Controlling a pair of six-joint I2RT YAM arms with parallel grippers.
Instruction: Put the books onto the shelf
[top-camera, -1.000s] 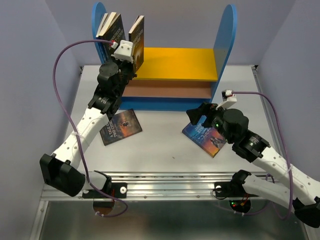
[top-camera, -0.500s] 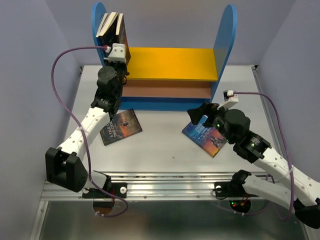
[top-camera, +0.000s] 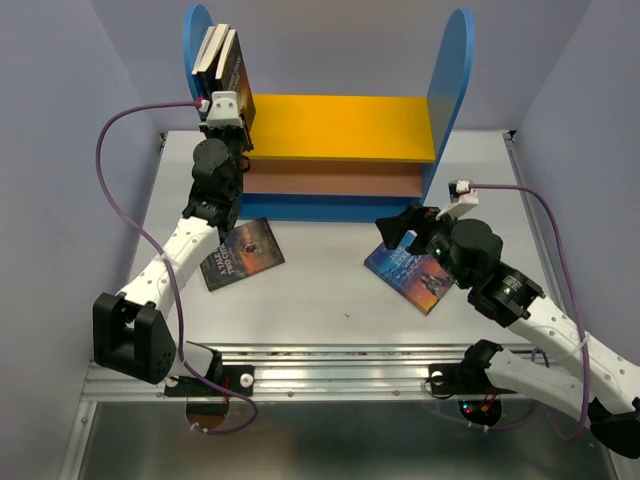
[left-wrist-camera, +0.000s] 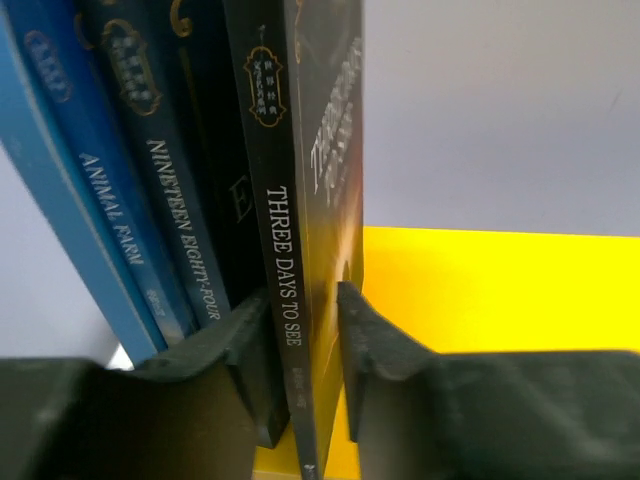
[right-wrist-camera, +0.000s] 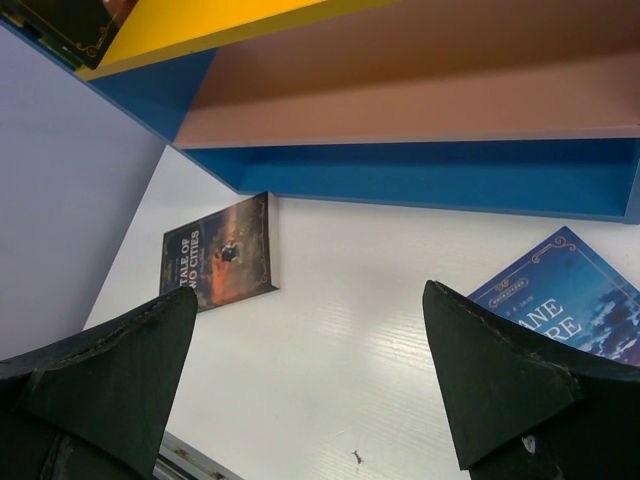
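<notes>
Yellow is the level that counts here: at the 9 o'clock end of the yellow upper board (top-camera: 340, 125) of the small bookshelf with tall round-topped blue side panels (top-camera: 455, 60), three thin paperbacks stand upright. They are the blue-spined Animal Farm (left-wrist-camera: 110, 210), the dark-blue-spined Nineteen Eighty-Four (left-wrist-camera: 180, 230) and the black-spined Three Days to See (left-wrist-camera: 285, 250). The left gripper (left-wrist-camera: 300, 300) faces that last spine from 6 o'clock, its fingers set narrow, one on each side of the book's foot. The book's long axis runs straight up between them. Whether the pads press the covers or stand just clear of them cannot be told. Its way out is probably a straight pull back toward 6 o'clock, so the spine is not dragged along. Two books lie flat on the pale grey table (top-camera: 320, 300). The blue-covered Jane Eyre (right-wrist-camera: 560, 290) is at 4 o'clock from the right gripper (right-wrist-camera: 310, 292), partly behind one finger. From above, its long axis runs roughly from 10 to 4 o'clock. The right gripper's fingers are spread wide and hold nothing, hovering over bare table just beside it. The dark-covered A Tale of Two Cities (right-wrist-camera: 220, 250) lies well apart toward 9 o'clock, close under the left arm. The right arm is clearly nearer Jane Eyre, and the left nearer the other.
</notes>
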